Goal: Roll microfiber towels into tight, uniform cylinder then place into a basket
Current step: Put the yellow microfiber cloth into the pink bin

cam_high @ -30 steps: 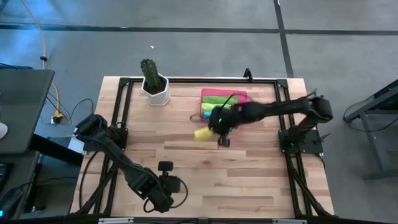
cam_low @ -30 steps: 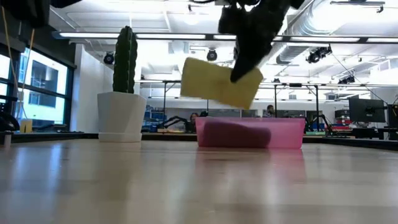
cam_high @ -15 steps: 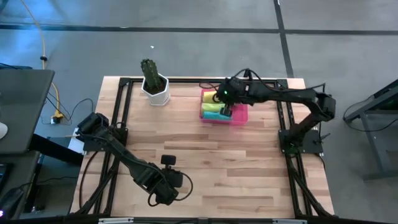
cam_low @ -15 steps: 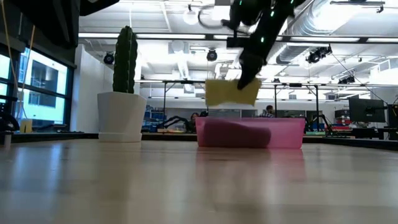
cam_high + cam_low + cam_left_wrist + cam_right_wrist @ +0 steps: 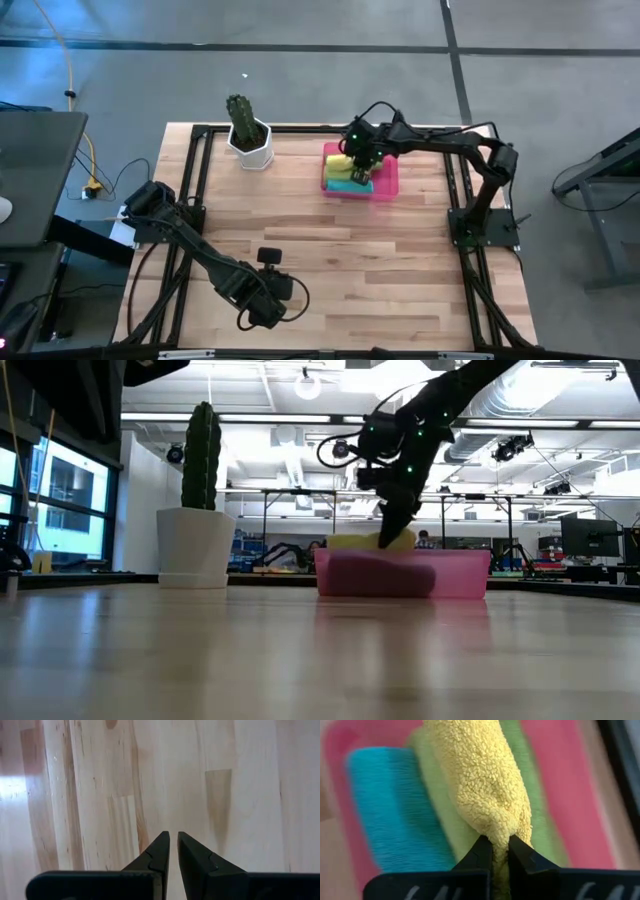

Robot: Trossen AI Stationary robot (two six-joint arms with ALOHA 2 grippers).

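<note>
The yellow towel [image 5: 485,790], rolled into a cylinder, is pinched at one end by the right gripper [image 5: 500,851], whose fingers are closed tightly on the cloth. It is held low inside the basket [image 5: 388,178], a pink tray at the far side of the table [image 5: 400,270], just right of the white cactus pot [image 5: 251,145]. In the right wrist view the yellow roll is seen lying over a lime green towel [image 5: 440,830], with the teal towel [image 5: 380,805] beside that, all within the pink walls. In the low view the yellow roll [image 5: 370,541] is only just seen above the basket's rim [image 5: 400,555], with the right gripper [image 5: 392,532] reaching down onto it. The left gripper [image 5: 173,847] is kept near the table's front edge, well apart from the basket, over bare wood; its fingers are nearly together and nothing is held between them.
</note>
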